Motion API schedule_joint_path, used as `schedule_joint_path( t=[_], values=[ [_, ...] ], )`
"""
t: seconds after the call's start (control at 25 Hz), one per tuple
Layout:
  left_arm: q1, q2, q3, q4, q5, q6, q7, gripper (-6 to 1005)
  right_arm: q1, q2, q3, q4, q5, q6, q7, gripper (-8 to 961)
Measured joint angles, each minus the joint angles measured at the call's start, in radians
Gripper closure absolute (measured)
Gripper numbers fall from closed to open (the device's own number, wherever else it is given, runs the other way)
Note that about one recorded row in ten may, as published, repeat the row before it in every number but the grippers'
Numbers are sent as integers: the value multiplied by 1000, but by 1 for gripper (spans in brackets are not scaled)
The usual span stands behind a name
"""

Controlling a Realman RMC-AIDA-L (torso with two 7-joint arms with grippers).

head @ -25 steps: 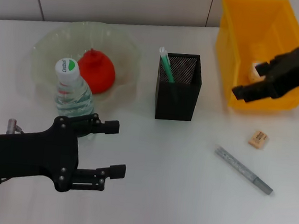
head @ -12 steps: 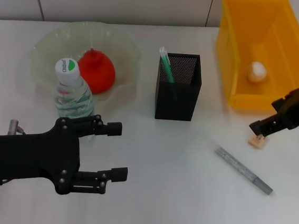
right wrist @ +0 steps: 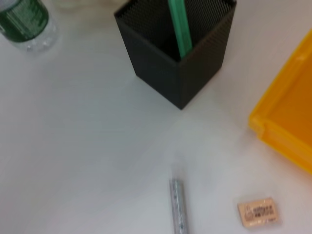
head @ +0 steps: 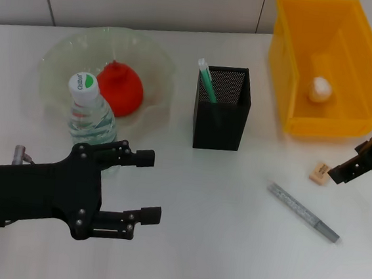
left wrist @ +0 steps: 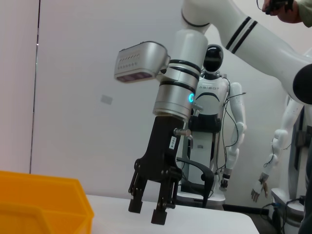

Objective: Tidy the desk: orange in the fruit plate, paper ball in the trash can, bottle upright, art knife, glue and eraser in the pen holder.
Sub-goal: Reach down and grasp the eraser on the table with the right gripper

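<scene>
The orange [head: 120, 88] lies in the pale green fruit plate [head: 62, 58]. In front of the plate the bottle [head: 89, 114] stands upright. A green-and-white stick [head: 207, 81] leans in the black mesh pen holder [head: 222, 107]. Inside the yellow trash can [head: 335, 127] rests the paper ball [head: 319, 88]. On the table lie the eraser [head: 319, 171] and the grey art knife [head: 303, 212], both also in the right wrist view, eraser [right wrist: 257, 213] and art knife [right wrist: 178, 207]. My right gripper [head: 339, 173] hangs open just right of the eraser. My left gripper [head: 147, 185] is open, by the bottle.
The trash can's near wall [right wrist: 292, 131] stands close behind the eraser. The pen holder [right wrist: 178, 58] is left of it, with bare table between. In the left wrist view my right gripper [left wrist: 148, 209] hangs beside the yellow bin [left wrist: 44, 209].
My right gripper came down from over the trash can, passed the eraser and now sits lower, to its right. The left gripper crept slightly right.
</scene>
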Motion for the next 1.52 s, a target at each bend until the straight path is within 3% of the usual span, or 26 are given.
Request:
schedule_joint_path(
  t=[0.2,0.64,1.52],
  values=[
    [0,-1,0,-5,1,0,7,197,43,-26,39,123,-16,22,-22,200],
    [1,0,0,-11,2,0,10,197,77,-32,40,191,-81,68,-50,201],
    [5,-1,0,-14,-1,0,23,197,150,9,-3,385,-229,227,-73,203]
  ],
)
